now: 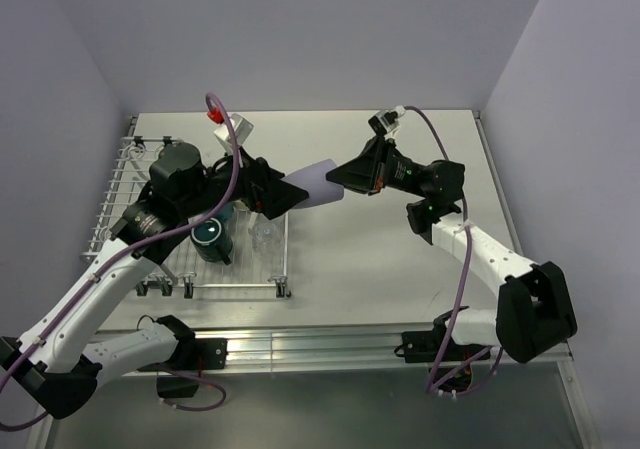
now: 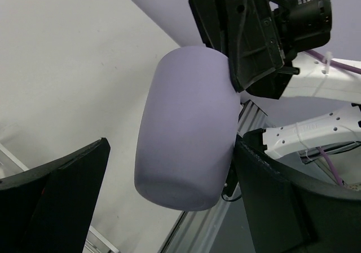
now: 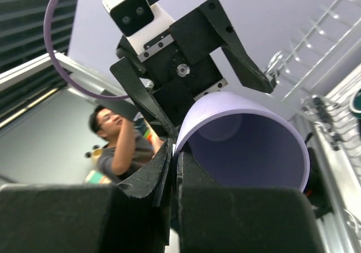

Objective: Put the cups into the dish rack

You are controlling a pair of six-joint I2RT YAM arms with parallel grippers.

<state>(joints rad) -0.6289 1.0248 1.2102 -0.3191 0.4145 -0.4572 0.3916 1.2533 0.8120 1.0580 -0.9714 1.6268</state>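
One silver wire dish rack (image 1: 120,184) on the table's left holds one dark teal mug (image 1: 211,237) and one clear glass tumbler (image 1: 265,235) near its right end. Just right of it, the left gripper (image 1: 292,196) has its jaws spread wide around the base of one lavender cup (image 1: 322,181), which is smooth, matte, handleless and held on its side. The right gripper (image 1: 343,177) has its jaws clamped on the cup's rim.

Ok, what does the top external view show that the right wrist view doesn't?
Only top external: the dish rack from above, dark teal mug and clear tumbler standing in it. Only right wrist: inside the lavender cup, the right hand pinching its rim, a person behind. Both: the cup between the right hand and left hand.
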